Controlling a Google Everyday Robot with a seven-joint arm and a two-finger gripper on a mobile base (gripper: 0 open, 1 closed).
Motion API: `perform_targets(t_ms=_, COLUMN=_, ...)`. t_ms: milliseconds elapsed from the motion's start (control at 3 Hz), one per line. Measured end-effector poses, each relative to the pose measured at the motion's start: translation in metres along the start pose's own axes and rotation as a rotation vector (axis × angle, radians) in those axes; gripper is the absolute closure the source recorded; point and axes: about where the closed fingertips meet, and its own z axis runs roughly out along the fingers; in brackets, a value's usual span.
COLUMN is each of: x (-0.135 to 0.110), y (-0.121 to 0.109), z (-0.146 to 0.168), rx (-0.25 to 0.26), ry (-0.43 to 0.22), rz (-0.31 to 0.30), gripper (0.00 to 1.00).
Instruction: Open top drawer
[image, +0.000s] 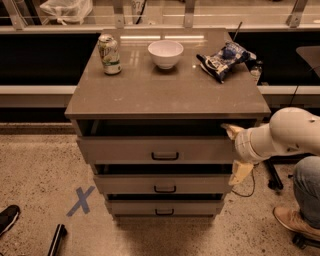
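Camera view, top drawer (125, 149): just beneath the countertop (165, 95), closed.
Gripper (235, 152): fingers spread at the drawer front's right end, well off the handle (165, 156).
Risk: an off-centre pull may skew the drawer or slip off.

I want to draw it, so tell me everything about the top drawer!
The widest grey-beige top drawer sits just under the brown cabinet top. Its flat front looks smooth, with a small black loop handle in the middle. It is shut, with a dark gap above. The robot's cream pincer is at its right end; whether it touches cannot be told.
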Motion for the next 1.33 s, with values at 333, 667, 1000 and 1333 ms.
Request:
perform_targets(t_ms=333, x=-0.002, y=-0.008, z=0.013, rx=-0.025, ry=-0.003, rz=-0.01, gripper=0.15)
perform_targets(t_ms=667, x=-0.009, y=-0.006, z=0.022, rx=-0.053, ry=-0.006, rz=-0.023, gripper=0.12)
perform_targets(t_ms=1000, x=-0.016, y=0.002, z=0.017, rx=-0.061, ry=0.0, rz=-0.021, gripper=0.13)
perform_targets(t_ms=1333, x=-0.02, y=0.019, z=0.013, rx=-0.092, ry=0.006, rz=-0.018, gripper=0.27)
